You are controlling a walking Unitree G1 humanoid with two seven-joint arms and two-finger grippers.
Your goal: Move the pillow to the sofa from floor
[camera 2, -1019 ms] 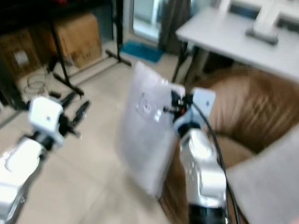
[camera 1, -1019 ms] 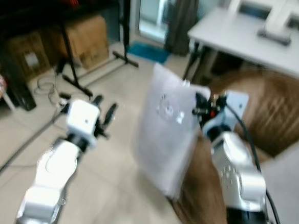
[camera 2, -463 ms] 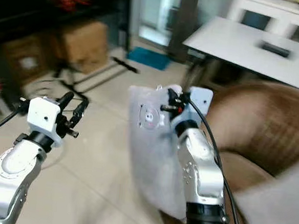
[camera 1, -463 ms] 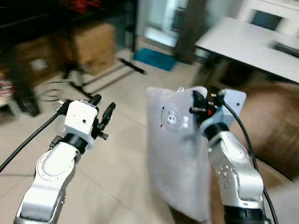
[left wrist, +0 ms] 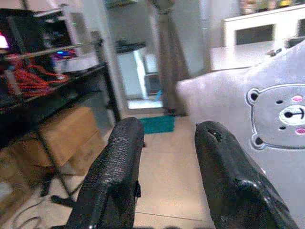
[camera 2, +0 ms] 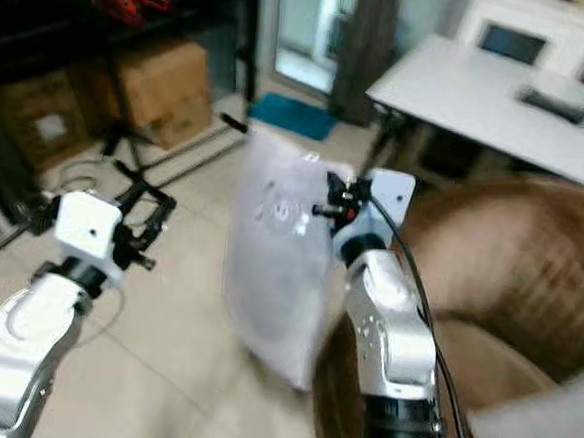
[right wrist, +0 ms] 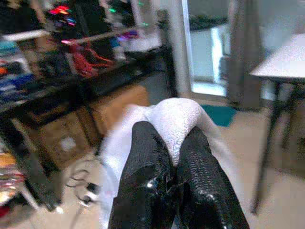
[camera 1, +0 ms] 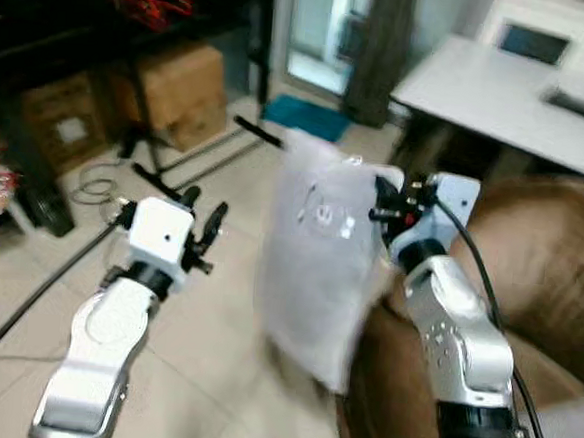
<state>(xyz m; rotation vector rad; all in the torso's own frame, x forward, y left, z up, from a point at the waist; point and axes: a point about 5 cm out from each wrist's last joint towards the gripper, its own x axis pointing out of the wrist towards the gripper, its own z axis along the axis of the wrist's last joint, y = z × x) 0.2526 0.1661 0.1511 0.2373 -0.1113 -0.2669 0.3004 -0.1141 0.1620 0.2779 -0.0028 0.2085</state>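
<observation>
Left eye view showed the brown sofa (camera 1: 538,286) at the robot's right, with the grey pillow (camera 1: 319,256) hanging in the air beside its arm, above the tiled floor (camera 1: 201,373). The right gripper (right wrist: 169,157) was pinched tight on the pillow's top corner. The left gripper (left wrist: 167,171) was raised near the pillow, fingers parted and holding nothing.

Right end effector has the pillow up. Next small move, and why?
Probably swing the right end effector rightward over the brown sofa before letting go. It is shut on a corner of the pale grey bear-print pillow, which hangs beside the sofa arm, mostly over the tiled floor.
</observation>
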